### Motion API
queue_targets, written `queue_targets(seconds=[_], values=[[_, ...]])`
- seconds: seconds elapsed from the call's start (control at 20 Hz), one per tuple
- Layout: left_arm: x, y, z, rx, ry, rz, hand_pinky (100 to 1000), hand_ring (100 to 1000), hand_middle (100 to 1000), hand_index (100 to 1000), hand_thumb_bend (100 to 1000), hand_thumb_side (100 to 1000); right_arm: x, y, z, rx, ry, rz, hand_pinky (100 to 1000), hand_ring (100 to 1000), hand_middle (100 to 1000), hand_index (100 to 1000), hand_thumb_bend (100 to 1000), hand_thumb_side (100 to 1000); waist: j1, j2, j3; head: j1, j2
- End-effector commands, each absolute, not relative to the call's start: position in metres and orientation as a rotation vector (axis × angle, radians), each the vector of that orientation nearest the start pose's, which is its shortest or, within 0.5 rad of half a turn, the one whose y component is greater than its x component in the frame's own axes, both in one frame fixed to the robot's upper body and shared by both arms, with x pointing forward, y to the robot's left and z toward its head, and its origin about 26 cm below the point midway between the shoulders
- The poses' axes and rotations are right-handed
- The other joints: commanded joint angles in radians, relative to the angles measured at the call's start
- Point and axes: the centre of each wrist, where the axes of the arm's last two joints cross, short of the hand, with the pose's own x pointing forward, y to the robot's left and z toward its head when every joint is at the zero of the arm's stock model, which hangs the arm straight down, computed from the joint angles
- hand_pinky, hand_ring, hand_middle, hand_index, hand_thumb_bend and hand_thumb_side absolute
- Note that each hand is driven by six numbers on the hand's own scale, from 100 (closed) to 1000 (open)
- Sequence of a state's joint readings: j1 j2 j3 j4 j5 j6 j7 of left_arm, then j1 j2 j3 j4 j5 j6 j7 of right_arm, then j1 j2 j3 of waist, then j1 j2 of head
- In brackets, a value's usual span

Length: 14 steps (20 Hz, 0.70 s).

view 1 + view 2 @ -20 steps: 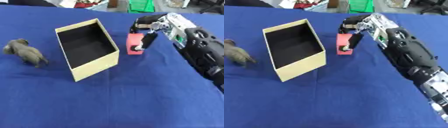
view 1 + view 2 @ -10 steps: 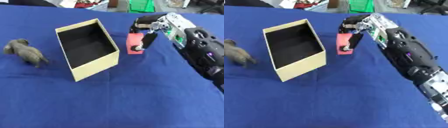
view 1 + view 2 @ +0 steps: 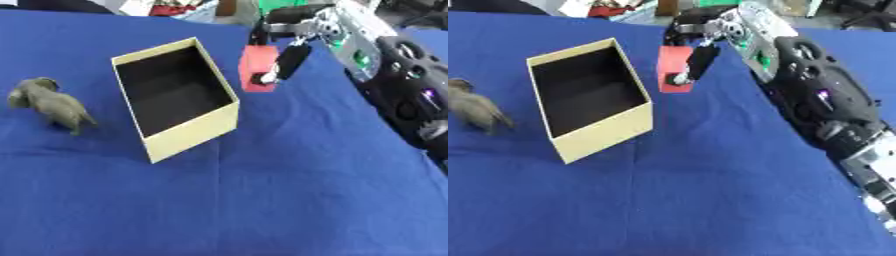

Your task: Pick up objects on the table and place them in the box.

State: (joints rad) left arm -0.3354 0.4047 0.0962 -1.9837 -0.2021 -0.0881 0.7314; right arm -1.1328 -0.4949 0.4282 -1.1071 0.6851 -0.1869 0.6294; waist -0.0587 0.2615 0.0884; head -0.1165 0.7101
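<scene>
A red block [image 3: 256,69] hangs above the blue cloth just right of the open tan box [image 3: 176,126], pinched between the thumb and fingers of my right hand [image 3: 294,33], which reaches in from the upper right. The box is empty, its inside black. A grey toy elephant [image 3: 51,103] stands on the cloth left of the box. My left hand shows in no view.
Blue cloth [image 3: 262,200] covers the whole table. My black right forearm [image 3: 820,105] crosses the right side. Coloured clutter [image 3: 175,7] lies beyond the far edge.
My right hand has lifted the red block off the cloth and carried it a little left, nearer the box's right wall. The box and elephant have not moved.
</scene>
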Motion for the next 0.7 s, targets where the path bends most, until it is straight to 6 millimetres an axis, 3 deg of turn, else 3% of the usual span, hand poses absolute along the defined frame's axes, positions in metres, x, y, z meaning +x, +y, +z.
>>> queue_targets(seconds=[0.05, 0.35, 0.7], values=[[0.300, 0.293, 0.235, -1.119, 3.351, -0.493, 433, 690, 668, 757, 354, 1000, 0.449, -0.191, 0.328, -0.789, -1.573, 1.864, 734, 748, 493, 688, 100, 100, 0.003, -0.023, 0.002, -0.007, -0.006], [0.301, 0.291, 0.236, -1.106, 3.354, -0.484, 432, 689, 667, 757, 354, 1000, 0.420, -0.165, 0.367, -0.696, -1.772, 1.823, 740, 744, 495, 695, 100, 100, 0.000, -0.019, 0.006, -0.032, 0.001], [0.301, 0.289, 0.237, -1.088, 3.360, -0.483, 429, 689, 668, 756, 353, 1000, 0.413, -0.136, 0.372, -0.622, -1.807, 1.844, 742, 741, 496, 703, 100, 110, -0.001, -0.006, 0.018, -0.071, 0.008]])
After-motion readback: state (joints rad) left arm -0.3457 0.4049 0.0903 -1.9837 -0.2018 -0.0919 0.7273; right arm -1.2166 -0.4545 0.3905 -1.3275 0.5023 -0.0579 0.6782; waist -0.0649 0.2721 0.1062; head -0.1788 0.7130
